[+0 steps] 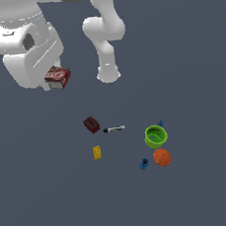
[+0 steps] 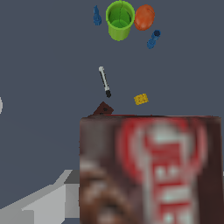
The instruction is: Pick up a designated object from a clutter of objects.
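Got the one labelled box [image 1: 58,77] clamped in my gripper [image 1: 55,81], up off the floor and well apart from everything else. Down there: one brick [image 1: 91,125], one marker [image 1: 114,129], one yellow block [image 1: 97,152], one green cup [image 1: 156,136], one orange ball [image 1: 162,157], two blue bits [image 1: 144,164]. My arm's hunched at the exterior view's upper left.

A plain dark grey floor [image 1: 189,66] carries everything. On it sits a green cup [image 1: 156,136], upright and open at the top. An orange ball [image 1: 162,157] lies just beside the cup, with two small blue bits [image 1: 144,164] [image 1: 160,124] near it on either side. Further from the cup lie a black-and-white marker [image 1: 114,129], then a brown brick [image 1: 91,125] and a yellow block [image 1: 97,152].
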